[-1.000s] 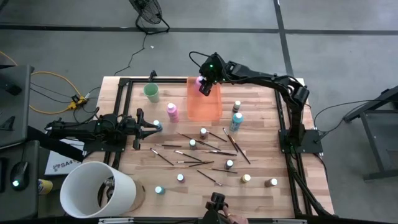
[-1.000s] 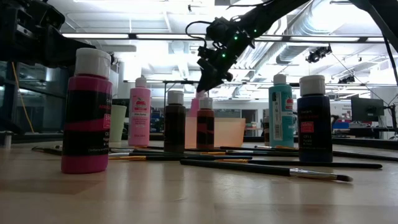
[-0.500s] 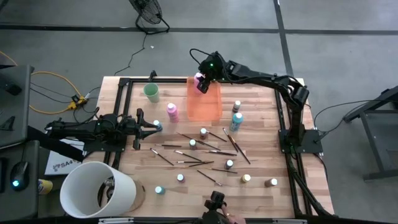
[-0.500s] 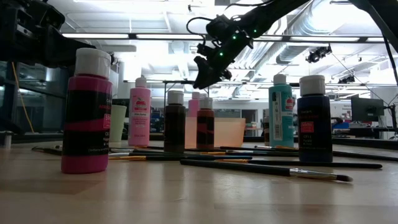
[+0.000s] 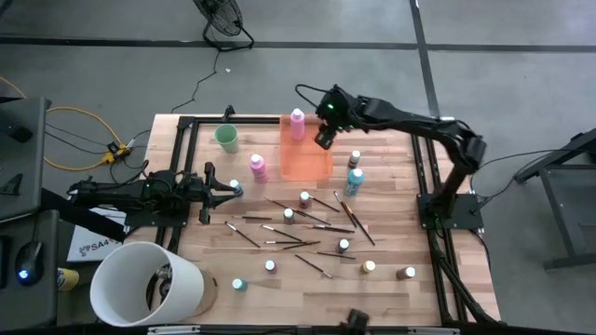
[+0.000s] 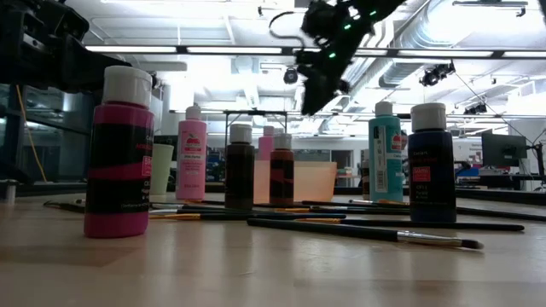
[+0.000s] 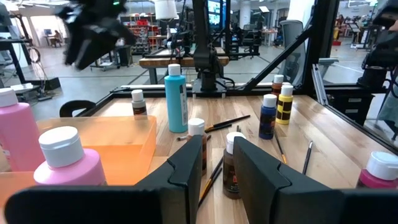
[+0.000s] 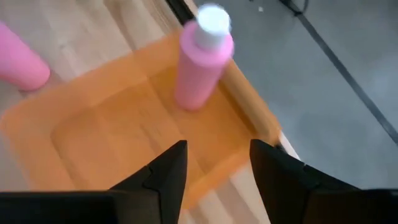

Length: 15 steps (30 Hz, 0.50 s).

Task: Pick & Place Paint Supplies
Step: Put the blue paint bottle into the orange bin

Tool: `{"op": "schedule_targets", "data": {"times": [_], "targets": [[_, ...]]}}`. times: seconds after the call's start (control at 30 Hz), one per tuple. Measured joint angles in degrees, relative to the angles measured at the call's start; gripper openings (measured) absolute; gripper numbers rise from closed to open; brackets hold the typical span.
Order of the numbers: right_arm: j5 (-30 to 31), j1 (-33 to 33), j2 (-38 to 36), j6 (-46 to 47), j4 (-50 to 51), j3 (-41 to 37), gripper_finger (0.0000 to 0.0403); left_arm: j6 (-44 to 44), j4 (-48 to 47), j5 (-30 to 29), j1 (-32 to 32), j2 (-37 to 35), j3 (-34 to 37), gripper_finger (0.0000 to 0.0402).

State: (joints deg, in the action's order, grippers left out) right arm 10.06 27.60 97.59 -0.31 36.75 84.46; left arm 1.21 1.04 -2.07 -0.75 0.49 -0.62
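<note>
Right gripper (image 5: 323,140) hung above the orange tray's (image 5: 305,166) right edge, fingers spread, holding nothing. One pink bottle (image 5: 297,122) stood upright inside the tray at its far end. A second pink bottle (image 5: 258,167) stood just beside the tray, near the mint cup (image 5: 226,138). Brushes (image 5: 307,216) and small bottles lay scattered nearer. Left gripper (image 5: 230,192) waited at the table's left edge, fingers narrowly apart, empty.

A translucent orange tray (image 5: 305,163) and a mint-green cup (image 5: 226,138) stand on the wooden table (image 5: 391,195), a white bucket (image 5: 140,279) beside it.
</note>
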Motion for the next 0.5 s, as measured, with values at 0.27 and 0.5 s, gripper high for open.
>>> {"op": "schedule_targets", "data": {"times": [0.27, 0.5], "targets": [[7.58, -5.61, -20.06, 15.56, -0.29, -19.52, 0.0162, 0.0, 0.0, 0.02, 0.0, 0.0, 0.0, 0.0088], [16.96, -17.3, -36.34, 26.99, -0.15, -32.75, 0.0163, -0.02, 0.0, 0.02, 0.0, 0.0, 0.0, 0.0088]]}}
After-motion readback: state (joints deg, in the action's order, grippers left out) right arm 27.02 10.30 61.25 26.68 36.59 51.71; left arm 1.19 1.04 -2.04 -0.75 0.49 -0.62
